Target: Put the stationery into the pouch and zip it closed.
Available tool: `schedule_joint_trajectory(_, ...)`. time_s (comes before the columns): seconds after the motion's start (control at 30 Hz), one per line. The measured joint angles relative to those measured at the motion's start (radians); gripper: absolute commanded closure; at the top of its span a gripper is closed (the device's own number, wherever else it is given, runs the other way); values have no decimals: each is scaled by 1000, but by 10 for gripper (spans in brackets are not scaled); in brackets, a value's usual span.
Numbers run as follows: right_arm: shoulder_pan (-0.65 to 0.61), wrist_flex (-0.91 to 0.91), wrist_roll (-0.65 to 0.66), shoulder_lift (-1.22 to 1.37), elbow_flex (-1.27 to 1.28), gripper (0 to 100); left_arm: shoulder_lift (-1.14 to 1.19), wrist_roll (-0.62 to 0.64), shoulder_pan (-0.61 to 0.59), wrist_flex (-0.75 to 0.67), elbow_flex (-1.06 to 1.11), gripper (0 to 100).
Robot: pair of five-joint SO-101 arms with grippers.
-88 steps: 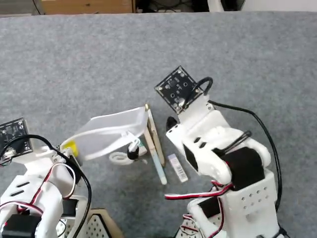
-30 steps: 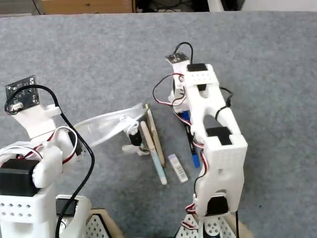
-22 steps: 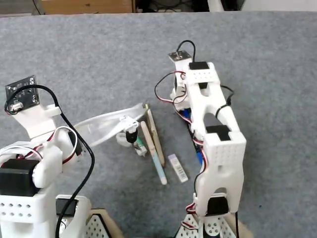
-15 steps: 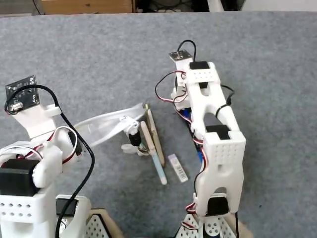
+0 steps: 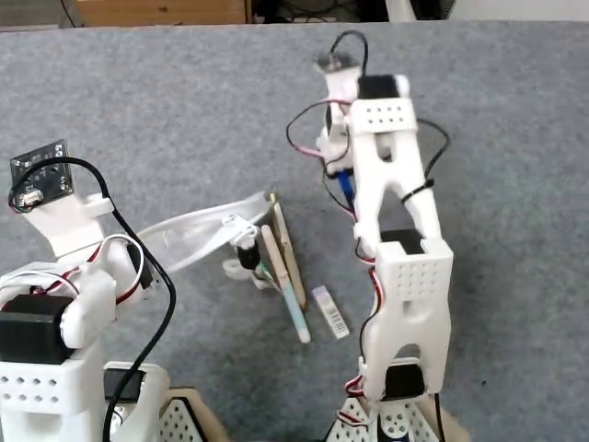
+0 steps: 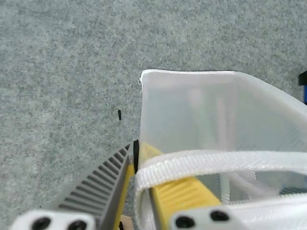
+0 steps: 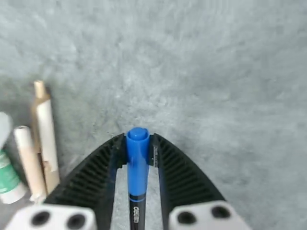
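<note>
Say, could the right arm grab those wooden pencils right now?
Probably not yet: the right gripper is shut on the blue pen, though the wooden pencils lie uncovered on the mat nearby.

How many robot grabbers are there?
2. The left gripper holds the pouch by one end; the right gripper, stretched farther across the table, holds a blue pen.

A grey, felt-like covering spreads over the whole worktop (image 5: 138, 120). A light wooden board (image 5: 161, 11) runs along its far edge, with dark clutter (image 5: 304, 9) just beside it. A pale perforated panel (image 5: 181, 421) lies at the near edge. A tiny dark speck (image 6: 119, 114) rests on the covering.
</note>
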Motion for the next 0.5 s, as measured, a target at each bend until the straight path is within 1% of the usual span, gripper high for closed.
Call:
schedule_joint_trajectory(0.07,0,51,0,0,-103,986,0,0,0,0,0,972)
schedule_joint_trajectory(0.17,0,68,0,-2,-210,986,0,0,0,0,0,972)
schedule_joint_trajectory(0.3,0,72,0,-29,-239,986,0,0,0,0,0,972)
schedule_joint_trajectory(0.5,-12,72,12,-173,-247,986,0,0,0,0,0,972)
